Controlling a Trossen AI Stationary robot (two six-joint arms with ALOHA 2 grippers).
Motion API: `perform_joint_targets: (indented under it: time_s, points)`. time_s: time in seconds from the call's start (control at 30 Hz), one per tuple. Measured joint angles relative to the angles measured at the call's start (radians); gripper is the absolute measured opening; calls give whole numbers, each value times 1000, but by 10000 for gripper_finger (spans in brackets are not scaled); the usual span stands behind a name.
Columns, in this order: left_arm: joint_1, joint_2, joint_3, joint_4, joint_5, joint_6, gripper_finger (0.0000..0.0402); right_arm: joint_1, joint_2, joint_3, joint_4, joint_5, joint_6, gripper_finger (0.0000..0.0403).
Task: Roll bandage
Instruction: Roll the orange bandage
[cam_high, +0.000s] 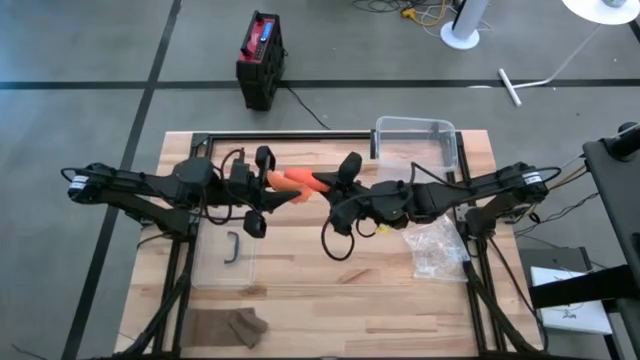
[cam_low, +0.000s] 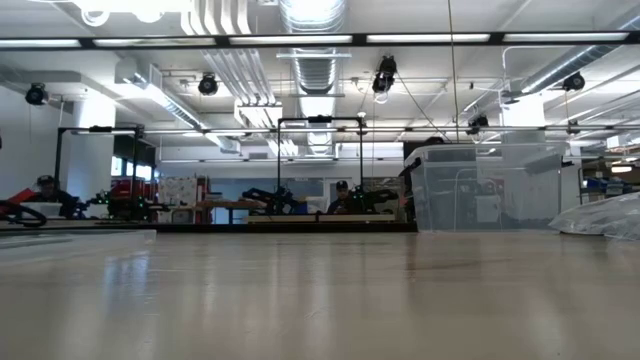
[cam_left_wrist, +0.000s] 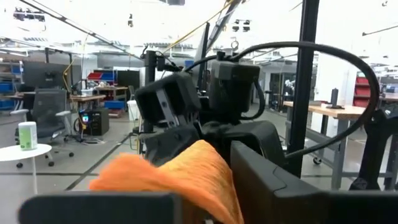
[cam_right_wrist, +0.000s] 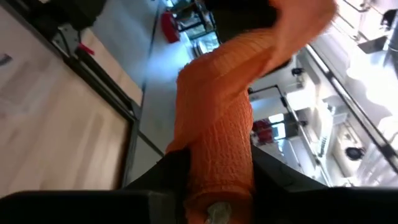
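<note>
Looking down from the high view, we found the two grippers meeting above the middle of the wooden table (cam_high: 330, 290), joined by an orange bandage (cam_high: 296, 182). The right gripper (cam_high: 338, 192) had its fingers drawn in close around the bandage: in its wrist view the orange roll (cam_right_wrist: 217, 143) sat squeezed between the two dark fingers (cam_right_wrist: 165, 171), so it clearly had hold of it, with only a narrow gap taken up by the roll itself. The left gripper (cam_high: 268, 190) stood at the other end of the bandage. In its wrist view the orange cloth (cam_left_wrist: 180, 177) lay between and over its dark fingers (cam_left_wrist: 280, 186), but we could not tell whether those fingers were pressing it or had parted from it (the cloth covered the contact). The bandage ran between the two grippers, raised off the table, near the table's centre and slightly toward the far edge.

Farther out, a clear plastic bin (cam_high: 415, 140) stood at the far right corner of the table, and it showed in the low view as well (cam_low: 480, 190). A crumpled clear plastic bag (cam_high: 435, 245) lay on the right side, near the right arm. A clear lid with a dark handle (cam_high: 232, 247) lay on the left side, and a dark brown cloth (cam_high: 240, 325) sat near the front left edge. On the floor beyond the table stood a black and red case (cam_high: 260, 60).
</note>
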Motion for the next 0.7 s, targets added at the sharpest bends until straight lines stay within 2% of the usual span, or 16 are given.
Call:
perform_joint_targets:
  time_s: [0.23, 0.33, 0.43, 0.7]
  points:
    - [0, 28, 0, 9, -12, -19, 120, 0, 23, 0, -15, -90, 51, 96]
    - [4, 43, 0, -1, -56, -39, 149, 0, 26, 0, -29, -119, 75, 101]
    - [7, 41, 0, -28, -90, -37, 180, -2, 33, 0, -35, -122, 94, 103]
    - [6, -9, -1, -63, -90, -43, 249, -4, 31, 0, -63, -112, 111, 93]
